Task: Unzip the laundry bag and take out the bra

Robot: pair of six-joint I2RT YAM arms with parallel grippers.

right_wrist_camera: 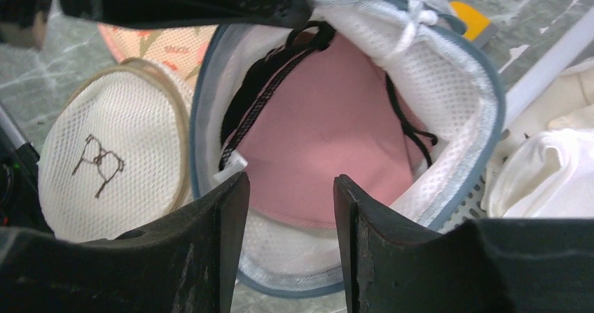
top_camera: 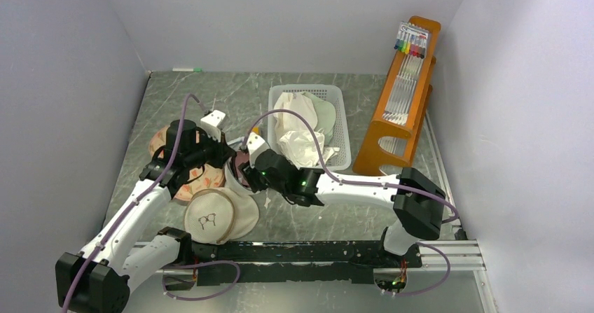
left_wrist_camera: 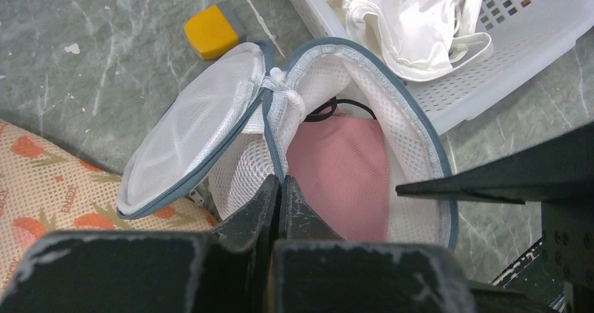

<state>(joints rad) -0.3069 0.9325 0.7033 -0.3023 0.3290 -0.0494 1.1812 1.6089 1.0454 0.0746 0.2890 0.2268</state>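
Observation:
The laundry bag (left_wrist_camera: 413, 138) lies unzipped, its round mesh lid (left_wrist_camera: 189, 145) flapped off to the left. Inside it the pink bra (left_wrist_camera: 343, 173) shows, with black straps at the top. My left gripper (left_wrist_camera: 281, 183) is shut, pinching the bag's mesh rim by the grey-blue zipper band. In the right wrist view the bag (right_wrist_camera: 448, 89) gapes wide around the bra (right_wrist_camera: 329, 138). My right gripper (right_wrist_camera: 291, 187) is open just in front of that opening, nothing between its fingers. From above, both grippers (top_camera: 228, 155) (top_camera: 245, 169) meet over the bag and hide most of it.
A white basket (top_camera: 336, 96) of white and pale-green garments stands behind the bag, an orange wooden rack (top_camera: 403, 103) to its right. A beige pouch with a glasses print (top_camera: 217, 215) and a floral pad (top_camera: 185, 180) lie to the left. A yellow block (left_wrist_camera: 210, 31) sits nearby.

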